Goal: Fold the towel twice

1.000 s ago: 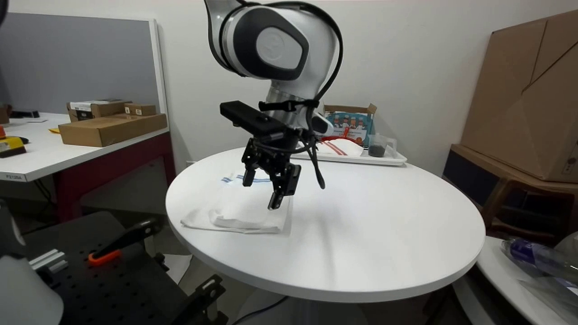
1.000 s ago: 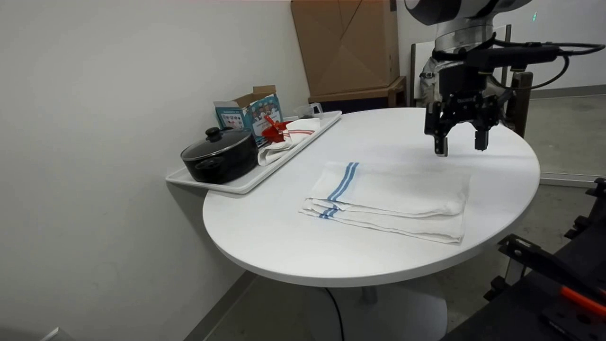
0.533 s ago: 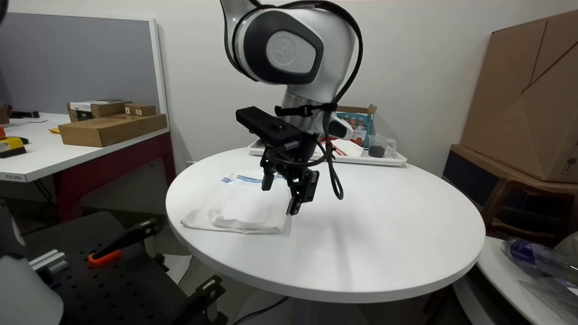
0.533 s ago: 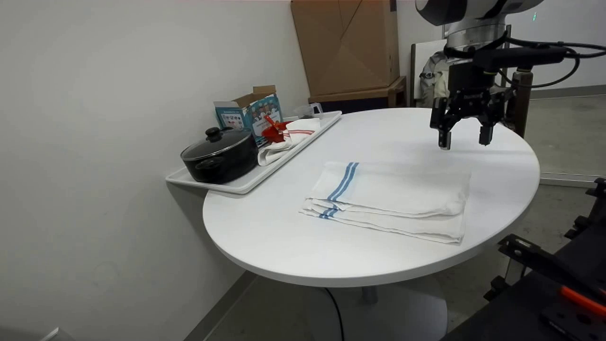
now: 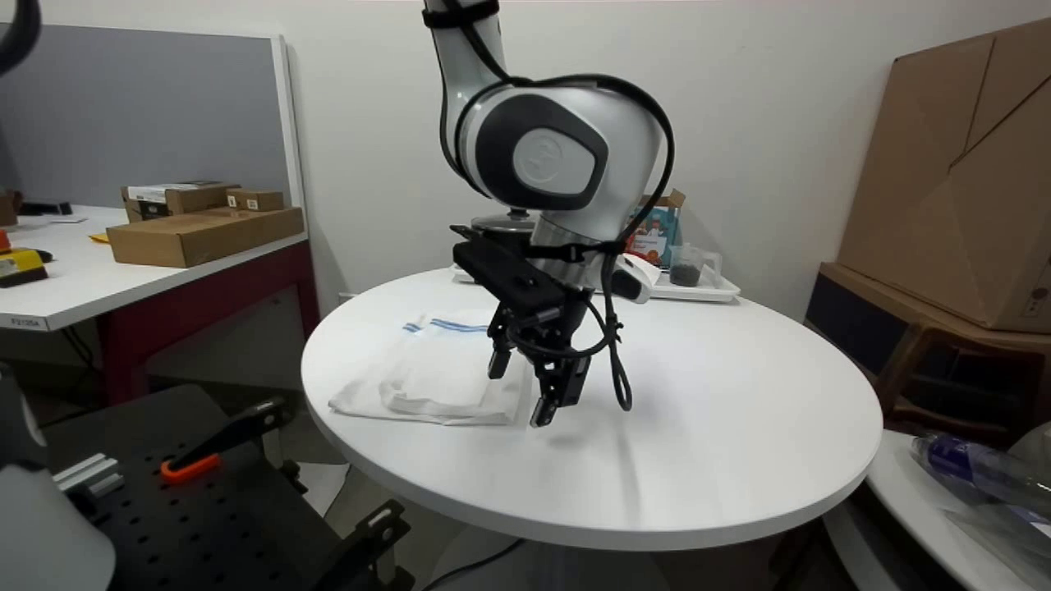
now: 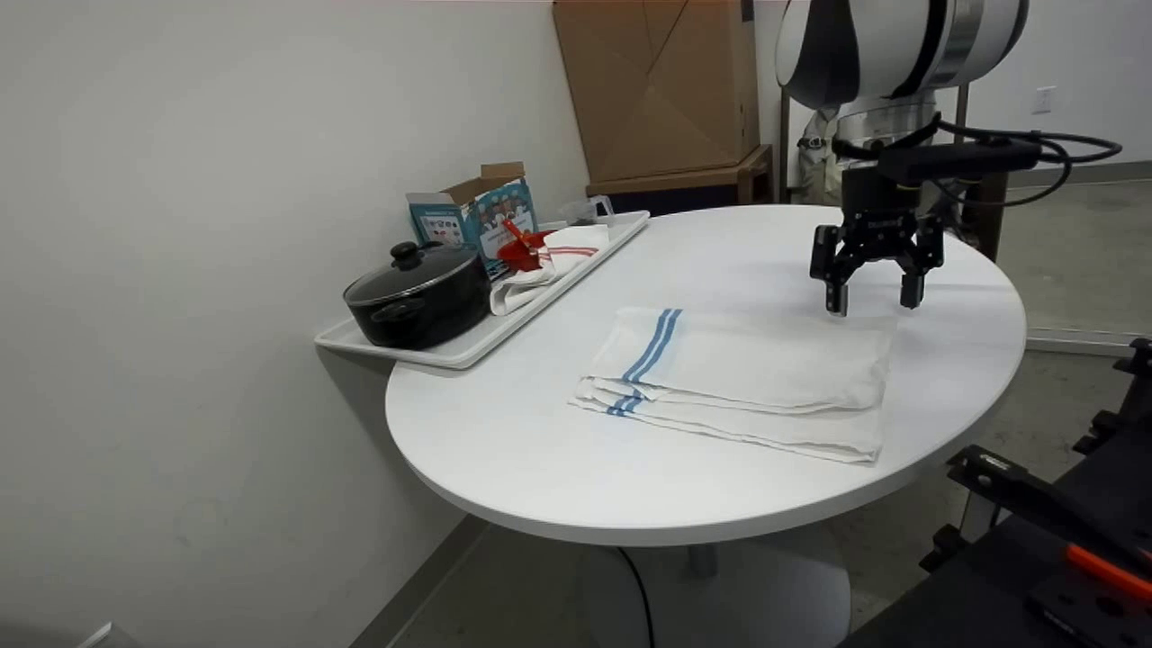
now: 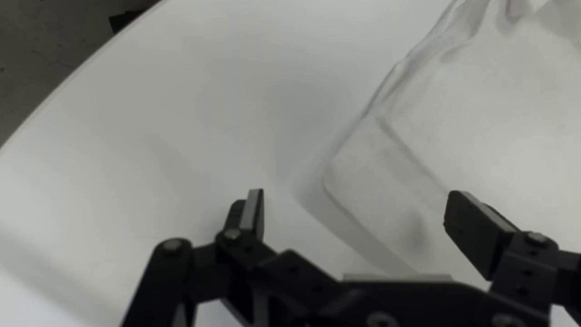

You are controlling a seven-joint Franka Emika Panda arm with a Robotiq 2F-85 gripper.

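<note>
Away from the tray (image 6: 481, 339); towel's plain end.

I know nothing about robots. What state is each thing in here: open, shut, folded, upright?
Blue-striped towel: folded, layers uneven, flat on the table.
Jaws: open, gripping nothing.
Tray: one end jutting past the table's edge.
Black pot: upright, lid on.
Teal box: top flaps open.
Red-striped cloth: loosely bunched.
Clear cup: upright, dark at the bottom.
</note>
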